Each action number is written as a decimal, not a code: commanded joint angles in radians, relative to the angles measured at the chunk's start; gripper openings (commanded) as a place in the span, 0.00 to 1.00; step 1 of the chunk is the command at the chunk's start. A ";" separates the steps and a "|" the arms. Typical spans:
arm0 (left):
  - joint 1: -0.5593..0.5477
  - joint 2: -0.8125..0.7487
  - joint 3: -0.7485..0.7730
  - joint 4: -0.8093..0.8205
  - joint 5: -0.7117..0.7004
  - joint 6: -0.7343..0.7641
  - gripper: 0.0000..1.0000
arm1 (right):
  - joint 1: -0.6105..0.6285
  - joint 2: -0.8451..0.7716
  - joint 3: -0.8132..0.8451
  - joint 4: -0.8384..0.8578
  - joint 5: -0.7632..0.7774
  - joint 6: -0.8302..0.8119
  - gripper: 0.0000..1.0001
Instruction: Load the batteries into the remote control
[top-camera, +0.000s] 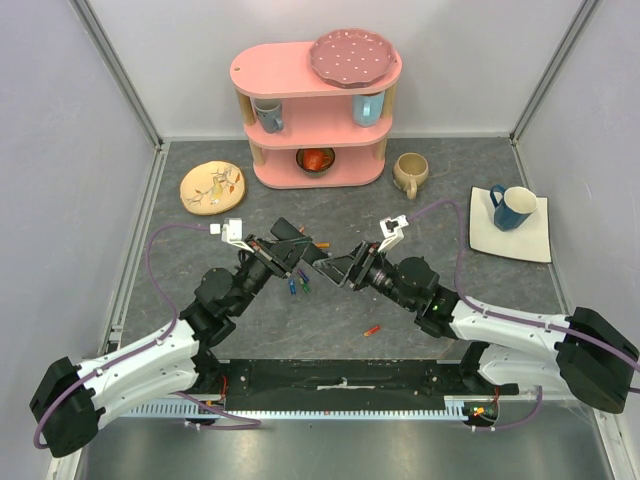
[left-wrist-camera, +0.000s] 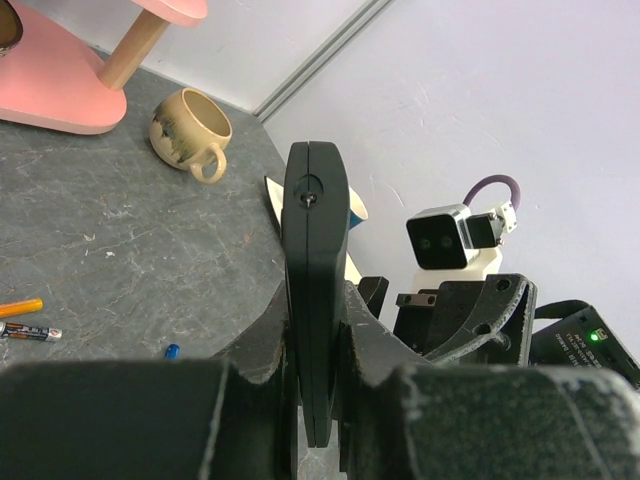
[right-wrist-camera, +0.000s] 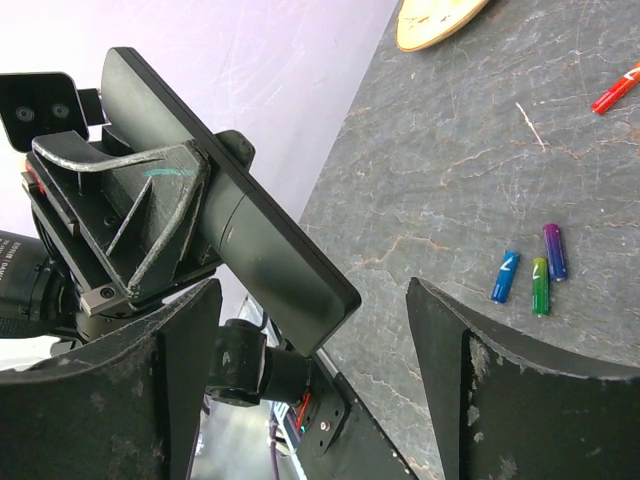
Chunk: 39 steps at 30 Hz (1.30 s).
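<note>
Remote control (left-wrist-camera: 313, 240) stands clamped edgewise in left tool (left-wrist-camera: 316, 400).

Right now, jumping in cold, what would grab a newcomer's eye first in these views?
The black remote control, clamped on edge in the left fingers above mid-table, with the open right fingers facing it. Beneath them, small coloured batteries lie loose on the grey table; a pink shelf stands at the back.

Left hand (top-camera: 288, 252) clamped tight, right hand (top-camera: 342, 270) wide apart, nearly tip-to-tip.
</note>
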 joint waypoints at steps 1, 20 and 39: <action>0.002 -0.005 0.002 0.058 -0.002 -0.008 0.02 | -0.004 0.017 0.044 0.091 0.010 0.014 0.81; 0.002 -0.017 -0.005 0.061 0.001 -0.004 0.02 | -0.022 0.063 0.057 0.117 0.006 0.042 0.75; 0.002 -0.020 -0.010 0.069 0.001 -0.001 0.02 | -0.030 0.095 0.067 0.140 -0.017 0.061 0.68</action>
